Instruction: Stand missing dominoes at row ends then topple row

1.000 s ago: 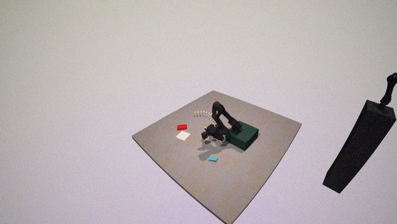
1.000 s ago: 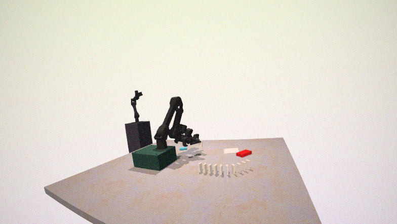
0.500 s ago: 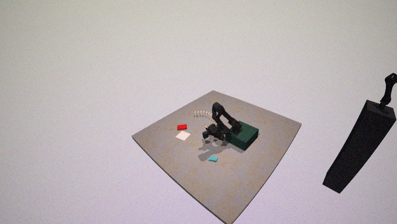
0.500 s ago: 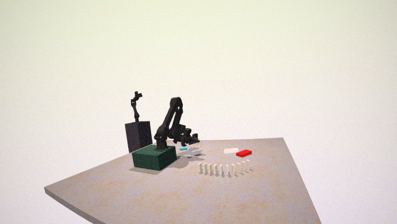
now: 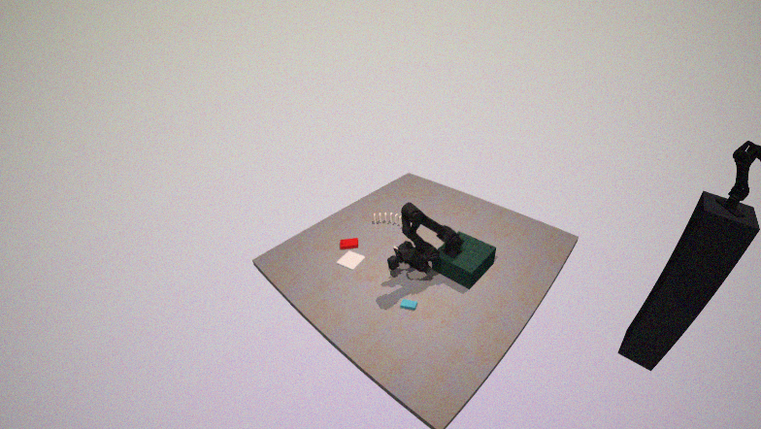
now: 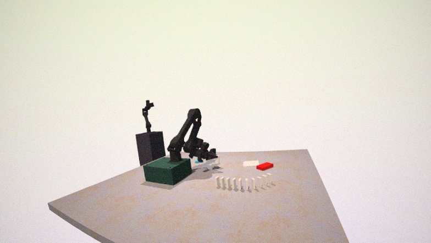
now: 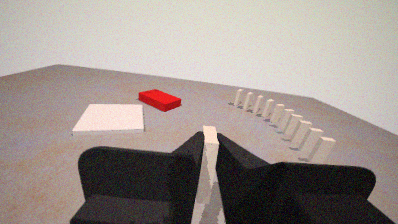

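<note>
My gripper (image 6: 216,157) (image 7: 208,138) is shut on a cream domino (image 6: 218,160) (image 7: 210,135). It holds the domino above the table, in front of the green base and away from the row; the domino looks roughly upright in the exterior view. A curved row of several cream dominoes (image 5: 380,217) (image 6: 228,183) (image 7: 324,148) stands on the table, to the right in the wrist view. In the top view the arm hides the row's end nearer the base. The fingers hide part of the held domino in the wrist view.
A red block (image 5: 348,244) (image 6: 264,166) (image 7: 160,100) lies beside a flat white square (image 5: 350,259) (image 6: 250,163) (image 7: 110,118), left of the row in the wrist view. A small cyan block (image 5: 409,304) (image 6: 198,161) lies on the other side of the arm. The green base (image 5: 469,261) (image 6: 165,171) carries the arm.
</note>
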